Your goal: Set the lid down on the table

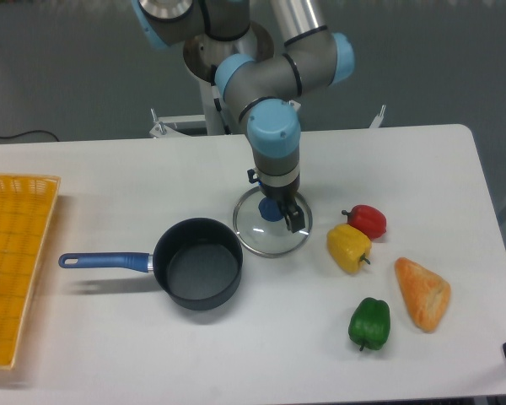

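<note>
Lid [266, 237] flat on counter [110, 177], centre frame; tool [283, 213] above blue knob, fingers apart, gripping nothing.

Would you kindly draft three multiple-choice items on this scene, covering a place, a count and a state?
1. Where does the round glass lid with the blue knob lie?
A. on the saucepan
B. on the white table, right of the saucepan
C. in the yellow tray

2. How many bell peppers are there?
A. two
B. three
C. four

3. The dark saucepan with the blue handle is:
A. uncovered
B. covered
C. overturned

Answers: 1 B, the lid rests flat on the white table beside the pan, under the claw; 2 B, red, yellow and green; 3 A, its dark inside shows.
</note>
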Tool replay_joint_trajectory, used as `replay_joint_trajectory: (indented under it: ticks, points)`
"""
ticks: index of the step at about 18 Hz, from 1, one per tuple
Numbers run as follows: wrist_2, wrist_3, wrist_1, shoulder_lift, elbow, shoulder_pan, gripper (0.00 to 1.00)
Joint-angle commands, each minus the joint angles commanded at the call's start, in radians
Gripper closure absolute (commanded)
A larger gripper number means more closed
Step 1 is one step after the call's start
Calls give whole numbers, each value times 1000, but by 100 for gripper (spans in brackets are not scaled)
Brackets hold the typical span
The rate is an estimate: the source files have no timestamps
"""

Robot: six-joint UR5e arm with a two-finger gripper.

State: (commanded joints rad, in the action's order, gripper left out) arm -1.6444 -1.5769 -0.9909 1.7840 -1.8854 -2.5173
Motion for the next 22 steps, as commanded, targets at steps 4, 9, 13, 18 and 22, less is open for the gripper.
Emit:
replay_joint_trajectory:
  ticks: [4, 9, 13, 18, 22]
  points:
    - [-5, 6, -8, -14, 40, 0, 0]
    - [0, 6, -133, -12, 144, -3, 0]
    - [12, -6, -236, 3, 247, -25, 0]
    - [37, -6, -245, 12, 258, -34, 0]
    - [60, -6, -242, 14, 258, -34, 0]
